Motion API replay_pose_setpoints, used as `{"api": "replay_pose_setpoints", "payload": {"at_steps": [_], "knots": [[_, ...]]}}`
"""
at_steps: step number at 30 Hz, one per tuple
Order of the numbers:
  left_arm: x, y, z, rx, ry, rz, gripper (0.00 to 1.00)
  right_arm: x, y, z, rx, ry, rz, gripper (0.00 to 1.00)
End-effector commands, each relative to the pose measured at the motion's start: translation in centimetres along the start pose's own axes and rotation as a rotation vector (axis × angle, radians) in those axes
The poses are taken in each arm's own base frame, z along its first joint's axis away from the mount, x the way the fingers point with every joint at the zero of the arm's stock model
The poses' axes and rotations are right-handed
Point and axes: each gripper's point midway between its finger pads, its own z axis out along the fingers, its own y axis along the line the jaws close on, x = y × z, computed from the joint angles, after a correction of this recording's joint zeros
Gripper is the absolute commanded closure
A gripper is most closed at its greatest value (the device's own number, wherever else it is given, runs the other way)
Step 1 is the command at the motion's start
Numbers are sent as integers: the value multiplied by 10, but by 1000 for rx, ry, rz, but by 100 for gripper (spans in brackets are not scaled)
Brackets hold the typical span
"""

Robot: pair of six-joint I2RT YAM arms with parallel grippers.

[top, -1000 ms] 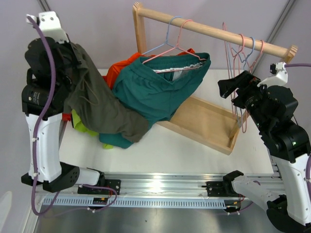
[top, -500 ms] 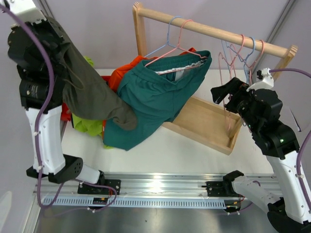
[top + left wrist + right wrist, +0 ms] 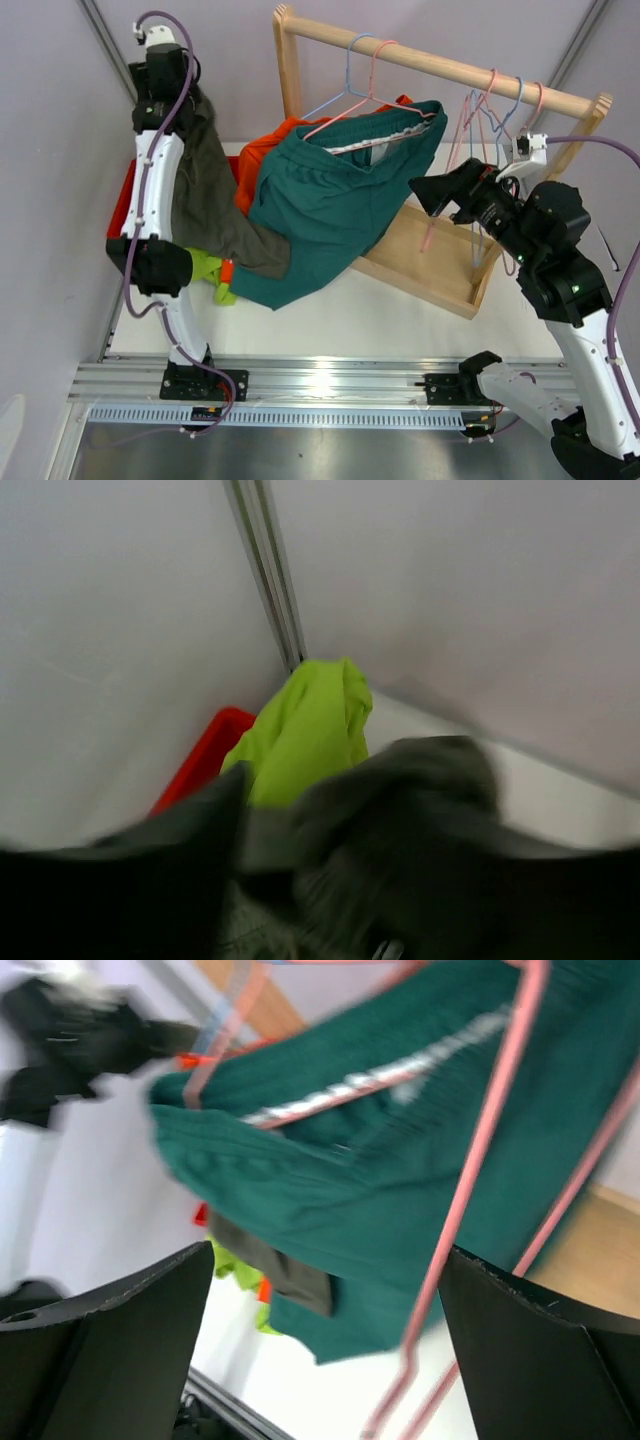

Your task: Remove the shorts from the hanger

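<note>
Teal shorts [image 3: 330,190] hang on a pink hanger [image 3: 352,100] from the wooden rail [image 3: 440,68], with orange shorts [image 3: 262,150] behind them. Dark grey shorts [image 3: 215,200] drape from my raised left gripper [image 3: 190,105] down over the pile at the back left. In the left wrist view this grey fabric [image 3: 420,820] covers the jaws, which are blurred and hidden. Lime green shorts [image 3: 205,265] lie below. My right gripper [image 3: 440,195] stands open just right of the teal shorts [image 3: 380,1160], with an empty pink hanger [image 3: 470,1180] between its fingers [image 3: 110,1350].
A red bin [image 3: 122,195] stands at the far left under the clothes. The rack's wooden base tray [image 3: 430,250] lies below the rail. Empty pink and blue hangers [image 3: 495,105] hang at the rail's right end. A wall post [image 3: 270,570] is close behind the left gripper.
The left arm swung inward to the right, dragging the dark grey shorts along. The right gripper moved left toward the teal shorts, pushing an empty pink hanger.
</note>
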Motion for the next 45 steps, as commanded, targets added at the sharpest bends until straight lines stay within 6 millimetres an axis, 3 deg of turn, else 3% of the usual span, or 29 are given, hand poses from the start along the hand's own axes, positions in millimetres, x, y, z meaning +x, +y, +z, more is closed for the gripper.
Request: {"api": "replay_pose_setpoints", "payload": {"at_steps": [1, 4, 8, 10, 11, 12, 13, 14, 15, 16, 18, 19, 20, 22, 23, 24, 25, 26, 27, 29, 31, 32, 33, 34, 36, 39, 40, 44, 45], "knots": [[9, 1, 12, -1, 26, -105, 4, -34, 60, 0, -248, -62, -59, 1], [47, -2, 16, -17, 153, -99, 1, -40, 87, 13, -319, -50, -67, 1], [47, 5, -10, 15, 173, -109, 1, -39, 104, 45, -333, -32, -75, 2], [28, 3, -45, 109, 130, -125, 1, -38, 106, 68, -317, -25, -68, 2], [48, 0, -51, 130, 174, -105, 1, -37, 107, 76, -312, -23, -66, 2], [44, -7, -66, 176, 161, -99, 1, -36, 108, 82, -312, -21, -65, 2], [22, -1, -94, 225, 98, -114, 1, -35, 107, 90, -298, -23, -65, 3], [20, 0, -107, 241, 85, -115, 1, -33, 106, 101, -287, -15, -62, 3], [47, -8, -114, 262, 135, -79, 1, -32, 107, 106, -284, -15, -63, 3], [30, 3, -139, 283, 71, -111, 1, -32, 105, 111, -271, -16, -65, 3], [64, -1, -155, 337, 115, -83, 1, -35, 103, 116, -238, -13, -58, 4], [66, 8, -173, 356, 83, -106, 1, -37, 100, 116, -218, -18, -57, 4], [67, 10, -182, 376, 65, -117, 1, -38, 99, 111, -208, -13, -53, 4], [93, 13, -190, 395, 83, -110, 1, -37, 100, 100, -212, 7, -46, 3], [88, 20, -203, 412, 49, -126, 1, -31, 97, 94, -199, 40, -31, 3], [92, 21, -207, 420, 49, -125, 1, -35, 100, 77, -209, 34, -22, 3], [110, 21, -206, 420, 82, -113, 1, -26, 95, 71, -201, 61, -17, 3], [110, 21, -212, 441, 75, -121, 1, -20, 90, 61, -180, 83, -8, 3], [119, 19, -213, 452, 94, -115, 1, -31, 86, 38, -163, 37, -3, 3], [131, 15, -215, 476, 122, -123, 1, -13, 60, 21, -73, 70, -5, 3], [142, 10, -222, 513, 148, -135, 1, -18, 35, -9, 30, 24, -10, 2], [145, 8, -224, 526, 154, -137, 1, -9, 23, -21, 82, 57, -16, 2], [142, 9, -230, 539, 139, -148, 1, -9, 18, -29, 100, 56, -20, 2], [152, 8, -231, 543, 157, -147, 1, -8, 17, -36, 100, 56, -11, 2], [152, 8, -236, 557, 137, -155, 1, -9, 32, -49, 15, 62, 2, 2], [169, 9, -240, 563, 147, -164, 1, -18, 73, -55, -177, 76, 32, 2], [184, 9, -239, 561, 175, -159, 1, -21, 83, -54, -218, 78, 50, 2], [207, 14, -243, 555, 189, -148, 1, -38, 114, -31, -337, 42, 67, 3], [220, 15, -242, 549, 201, -139, 1, -34, 114, -13, -329, 55, 66, 3]]}}
